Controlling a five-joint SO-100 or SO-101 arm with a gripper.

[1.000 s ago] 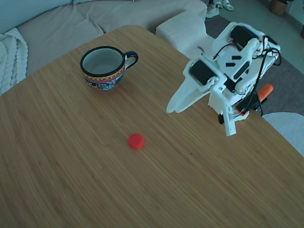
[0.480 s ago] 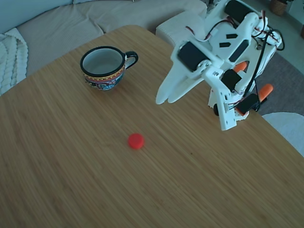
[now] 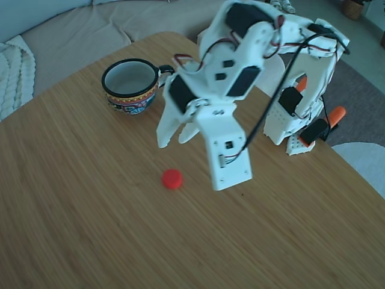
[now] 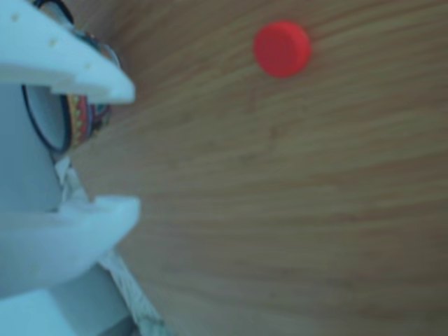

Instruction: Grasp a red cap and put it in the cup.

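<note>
Up close, we find the two white plastic fingers (image 4: 105, 80) of the gripper (image 4: 129, 147) spread apart with nothing between them; in the other view they come in from the left edge, with bare wood showing in the gap. In the fixed view the same gripper (image 3: 173, 137) hangs above the table with its tips pointing down and to the left, and we cannot see it touching anything.

Beyond the tips lies the small round bright red bottle cap (image 3: 172, 179), flat on the wooden table (image 3: 90, 229). In the fixed view it sits just below and slightly right of the fingertips, apart from them; in the other view the red cap (image 4: 281, 48) is near the top, well to the right of the fingers.

Further out stands the round ceramic cup (image 3: 130, 84) with its black rim and handle, pale inside and a colourful patterned band around the outside. It is upright near the table's far edge, well apart from the cap, handle towards the right in the fixed view. We see only the pale inner wall and no object in the part of the inside that shows. In the other view a slice of the cup (image 4: 84, 115) peeks out behind the fingers.

The white arm (image 3: 240, 54) arches back to its base at the table's right edge, where orange clamp handles (image 3: 329, 117) show. A pale sofa (image 3: 78, 27) lies behind the table.
</note>
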